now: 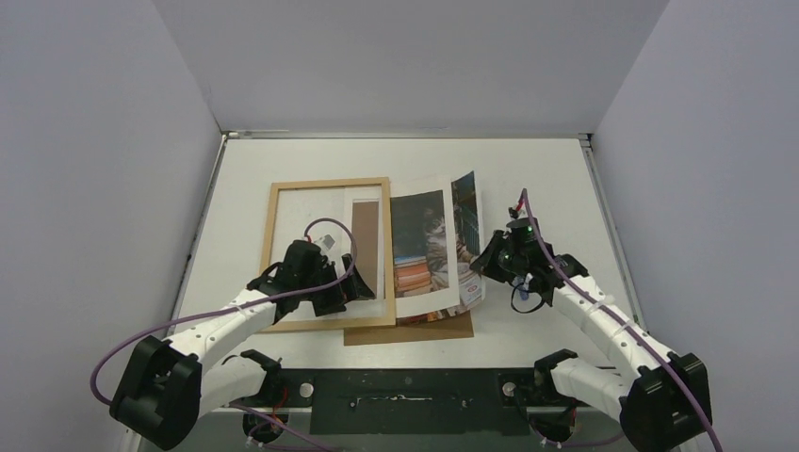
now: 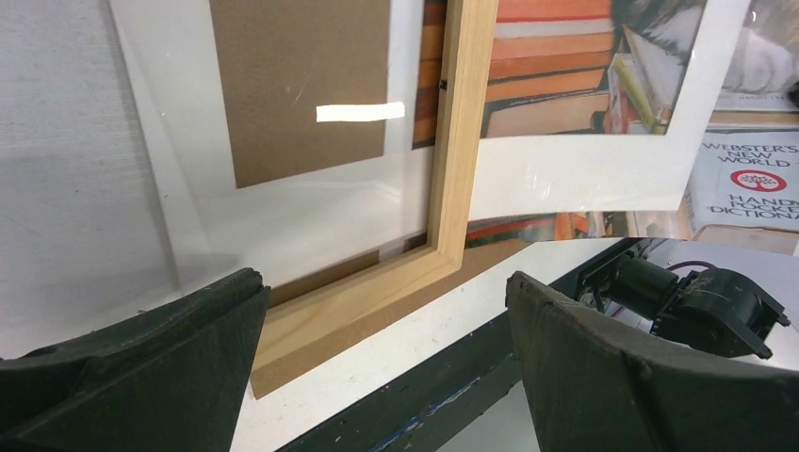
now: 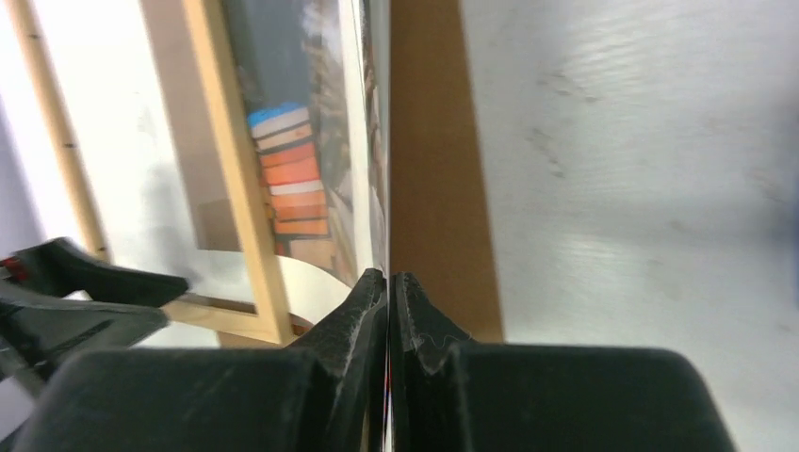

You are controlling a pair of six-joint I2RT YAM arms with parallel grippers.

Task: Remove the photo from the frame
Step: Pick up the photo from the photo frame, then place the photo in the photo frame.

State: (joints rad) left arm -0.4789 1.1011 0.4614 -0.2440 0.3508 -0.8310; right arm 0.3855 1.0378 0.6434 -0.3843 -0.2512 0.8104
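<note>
The light wooden frame [image 1: 325, 184] lies flat left of the table's middle. The photo [image 1: 429, 250], a print of a cat and stacked books with a white mat on top, sticks out from under the frame's right rail, and its right edge is curled up. My right gripper [image 1: 487, 271] is shut on that raised edge. In the right wrist view, the fingertips [image 3: 367, 301] pinch the thin sheet [image 3: 363, 141], seen edge-on. My left gripper [image 1: 341, 287] hovers open over the frame's near right corner [image 2: 443, 254], holding nothing. In the left wrist view, the photo [image 2: 565, 85] passes under the rail.
A flat brown backing panel [image 1: 415, 330] lies under the frame and photo, jutting out at the near edge. Grey walls close in the table on three sides. A black mounting strip [image 1: 415, 400] runs along the near edge between the arm bases.
</note>
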